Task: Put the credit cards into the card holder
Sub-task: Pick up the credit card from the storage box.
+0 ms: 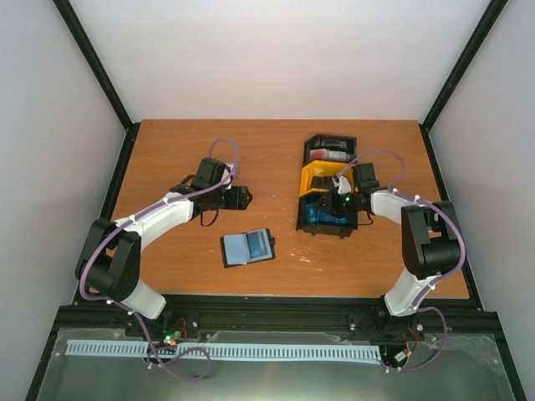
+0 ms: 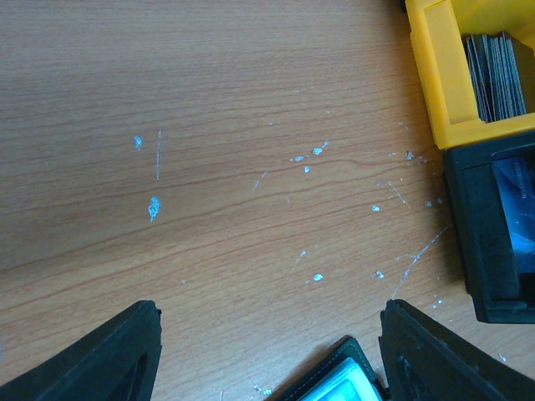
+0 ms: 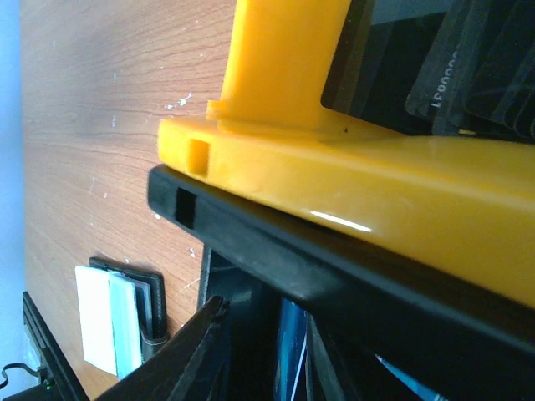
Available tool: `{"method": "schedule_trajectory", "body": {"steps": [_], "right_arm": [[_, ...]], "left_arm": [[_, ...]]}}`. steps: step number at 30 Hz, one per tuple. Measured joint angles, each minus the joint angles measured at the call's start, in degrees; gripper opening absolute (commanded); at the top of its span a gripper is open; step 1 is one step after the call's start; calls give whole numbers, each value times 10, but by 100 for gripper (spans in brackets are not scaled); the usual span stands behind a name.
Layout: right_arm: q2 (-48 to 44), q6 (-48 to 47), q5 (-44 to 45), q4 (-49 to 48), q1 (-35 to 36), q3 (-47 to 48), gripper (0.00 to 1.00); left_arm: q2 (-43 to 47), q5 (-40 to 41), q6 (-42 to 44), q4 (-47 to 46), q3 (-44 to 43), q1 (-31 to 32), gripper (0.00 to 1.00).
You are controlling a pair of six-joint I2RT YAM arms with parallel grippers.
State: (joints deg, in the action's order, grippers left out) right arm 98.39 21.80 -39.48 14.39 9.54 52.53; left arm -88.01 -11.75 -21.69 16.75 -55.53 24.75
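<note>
- Here the card holder [image 1: 247,248] is shown open on the table [image 1: 167,159], one light blue card [image 1: 259,243] already lodged.
- Left gripper [image 2: 272,313]: jaws apart above bare wood beside it.
- Right gripper [image 1: 338,199]: at the near black tray [image 1: 311,225]; jaws part open.
- A single card should be pinched.

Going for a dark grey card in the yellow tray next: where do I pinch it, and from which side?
Pinch the exposed top edge of an end card among the dark grey cards, coming down from above. They seem to stand on edge, packed together, and the yellow tray walls off their sides.
</note>
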Motion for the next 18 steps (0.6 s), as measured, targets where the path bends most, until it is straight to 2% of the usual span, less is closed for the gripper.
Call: {"method": "schedule_trajectory", "body": {"steps": [18], "right_arm": [[0,19,-37,-57,11,-5,27]], "left_arm": [[0,0,0,0,0,0,73]]}}
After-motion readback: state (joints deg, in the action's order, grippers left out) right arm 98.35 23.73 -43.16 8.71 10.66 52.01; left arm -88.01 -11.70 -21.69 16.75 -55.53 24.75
